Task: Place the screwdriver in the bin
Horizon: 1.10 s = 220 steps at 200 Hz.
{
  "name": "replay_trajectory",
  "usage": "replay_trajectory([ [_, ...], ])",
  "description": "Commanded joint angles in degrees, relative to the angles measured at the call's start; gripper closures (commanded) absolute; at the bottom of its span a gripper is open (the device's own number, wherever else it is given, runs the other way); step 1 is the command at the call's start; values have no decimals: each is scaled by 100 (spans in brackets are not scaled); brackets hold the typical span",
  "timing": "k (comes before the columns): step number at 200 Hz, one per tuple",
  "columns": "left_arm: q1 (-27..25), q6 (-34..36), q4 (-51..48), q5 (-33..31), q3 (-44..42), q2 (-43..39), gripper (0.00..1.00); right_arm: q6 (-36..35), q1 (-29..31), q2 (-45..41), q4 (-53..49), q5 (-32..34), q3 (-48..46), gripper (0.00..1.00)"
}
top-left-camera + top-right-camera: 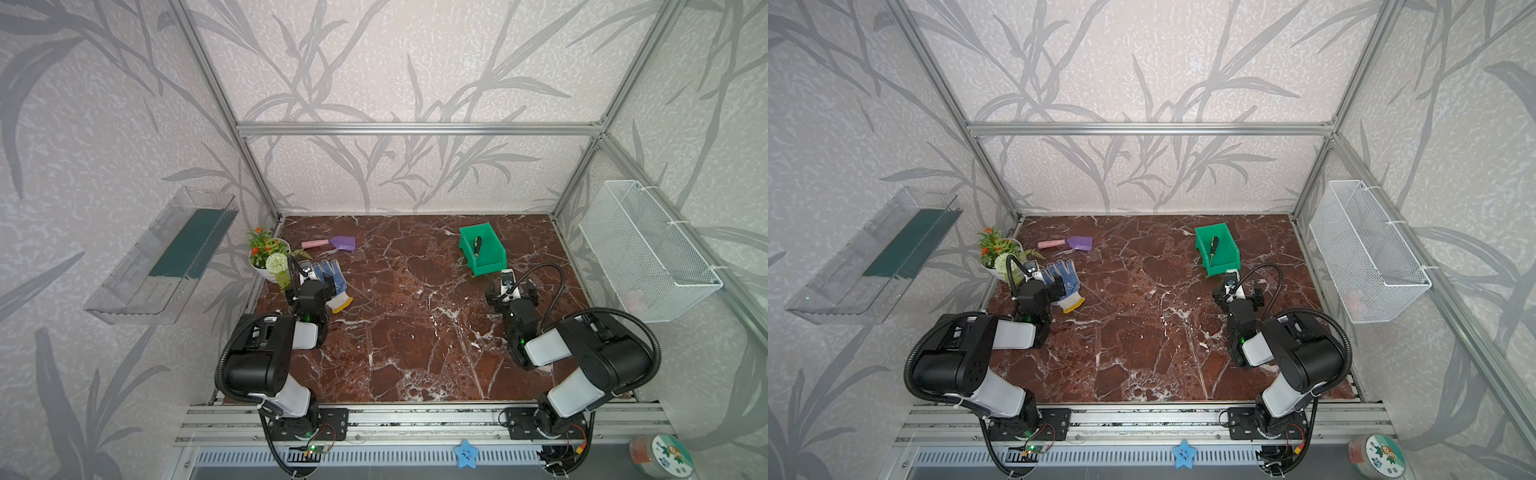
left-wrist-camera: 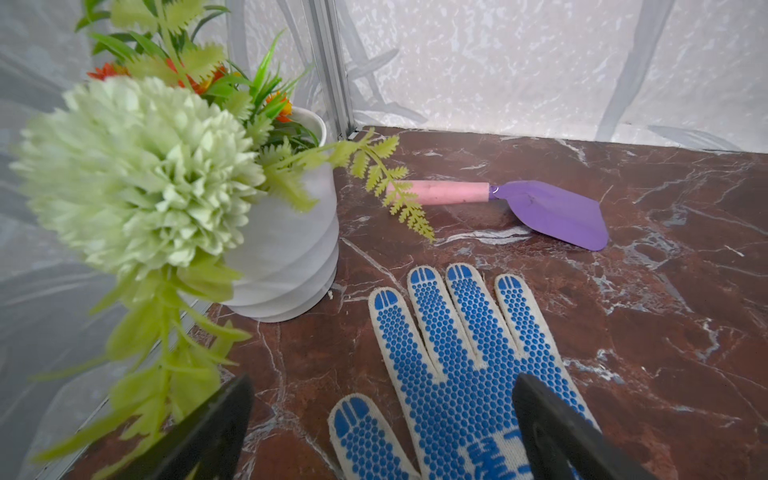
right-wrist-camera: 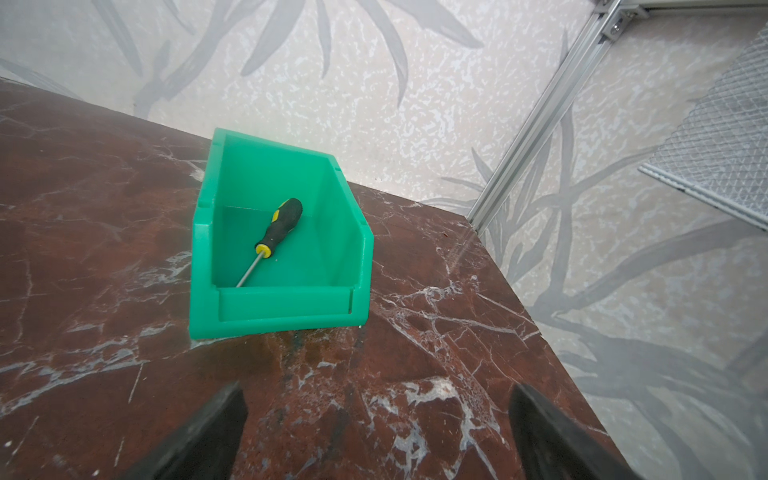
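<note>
Now black-and-yellow screwdriver (image 3: 272, 235), silver shaft, in green bin (image 3: 282, 306); both arms' jaws apart.

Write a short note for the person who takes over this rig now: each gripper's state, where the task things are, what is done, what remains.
Left gripper: open, empty, above the white knit glove with blue dots.
Right gripper: open, empty, in front of the bright green plastic rectangular bin, apart from it.
The small screwdriver with black-and-yellow handle and thin metal shaft lies inside the bin, handle toward the back wall, tip toward the low front lip.
Done: the screwdriver is in the bin and no gripper touches it.
Left: probably nothing, except perhaps to draw the arms back.
</note>
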Motion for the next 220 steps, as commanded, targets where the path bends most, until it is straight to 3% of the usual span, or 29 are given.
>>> replay_trajectory([
  [1, -20, -47, 142, -15, -46, 1, 1, 614, -551, -260, -431, -1009, 11, 1],
  [14, -24, -4, 282, -5, -66, 48, 1, 895, -784, -149, -787, -1169, 215, 1],
  [67, -20, -20, 259, -5, -60, 42, 1, 896, -822, -163, -1815, -1213, 760, 1],
  [220, -24, -20, 257, -4, -54, 42, 1, 1009, -938, -169, -1839, -1293, 773, 1],
])
